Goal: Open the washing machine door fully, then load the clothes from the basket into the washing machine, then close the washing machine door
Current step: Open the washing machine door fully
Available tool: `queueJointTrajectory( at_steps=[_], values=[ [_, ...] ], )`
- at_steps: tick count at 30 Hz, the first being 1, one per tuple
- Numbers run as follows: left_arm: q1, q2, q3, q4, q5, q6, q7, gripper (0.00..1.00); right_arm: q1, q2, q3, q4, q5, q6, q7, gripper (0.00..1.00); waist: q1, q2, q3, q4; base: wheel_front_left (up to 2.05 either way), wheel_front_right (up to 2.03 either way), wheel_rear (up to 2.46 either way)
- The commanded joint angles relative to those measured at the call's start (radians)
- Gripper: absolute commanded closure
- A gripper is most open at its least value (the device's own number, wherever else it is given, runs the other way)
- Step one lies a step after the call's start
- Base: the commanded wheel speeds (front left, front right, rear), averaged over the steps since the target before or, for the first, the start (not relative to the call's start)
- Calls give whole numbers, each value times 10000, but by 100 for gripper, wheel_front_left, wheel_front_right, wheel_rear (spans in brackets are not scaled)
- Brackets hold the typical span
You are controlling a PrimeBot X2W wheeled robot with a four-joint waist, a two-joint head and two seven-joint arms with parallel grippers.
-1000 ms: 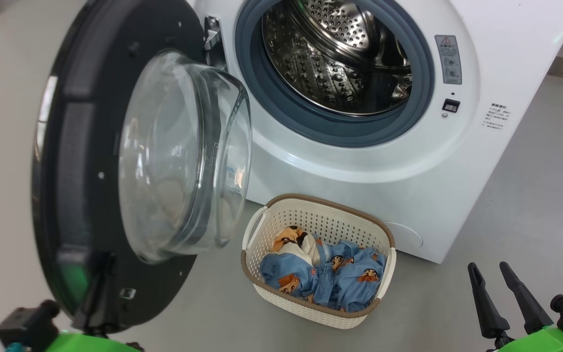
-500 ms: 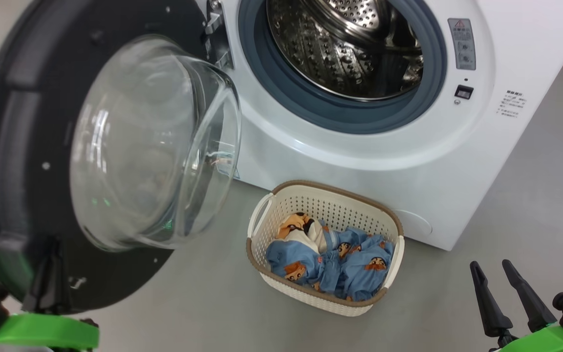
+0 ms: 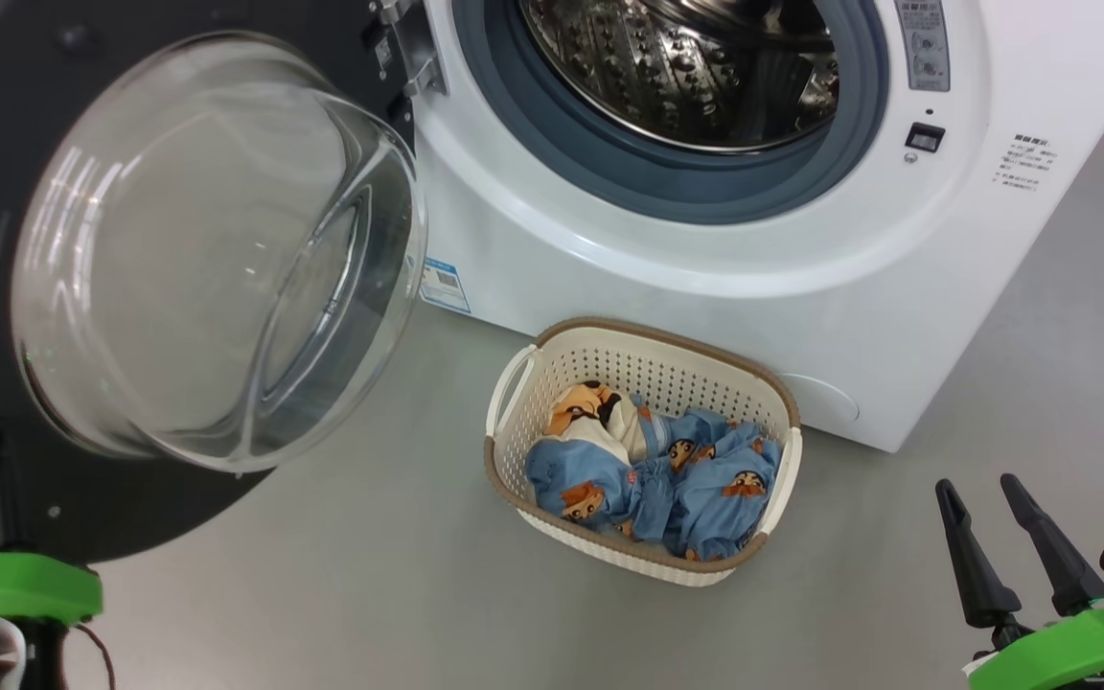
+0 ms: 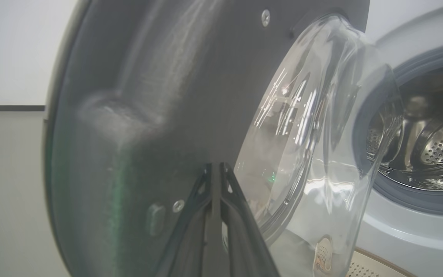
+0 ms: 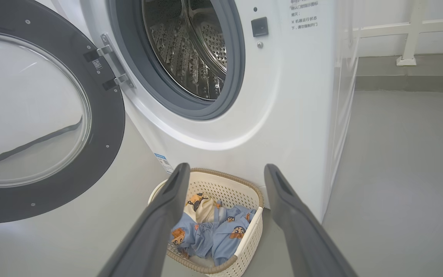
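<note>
Some soft, light clothes [image 3: 653, 470] lie bunched in the basket [image 3: 648, 337], likely easiest pinched at a raised fold by the wide-spread, empty right gripper [image 3: 977, 484], the left gripper [image 4: 214, 166] clenched beside the door [image 4: 148, 96].

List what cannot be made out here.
- Head view: left and top edges cut off the washing machine door.
- Head view: the printed notice is too small to read.
- Right wrist view: the clothes cover the floor of the basket.
- Left wrist view: blur hides whether the left gripper touches the door.
</note>
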Motion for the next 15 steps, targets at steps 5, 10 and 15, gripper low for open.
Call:
queueJointTrajectory(
  at_steps=[5,10,15],
  values=[
    [-1148,579,1156,549,669,-151,-106,100,-524,-383,277,-242,-161,75,-124,0,-1,0,489,-20,0,0,0],
    [-1679,546,1801,1072,1336,-309,-107,100,-724,-518,319,-264,-196,75,-124,0,-1,0,816,-57,0,0,0],
    [-2100,437,2423,1622,1918,-353,-107,100,-895,-618,361,-275,-231,75,-124,0,-1,0,1114,-102,0,0,0]
  ],
)
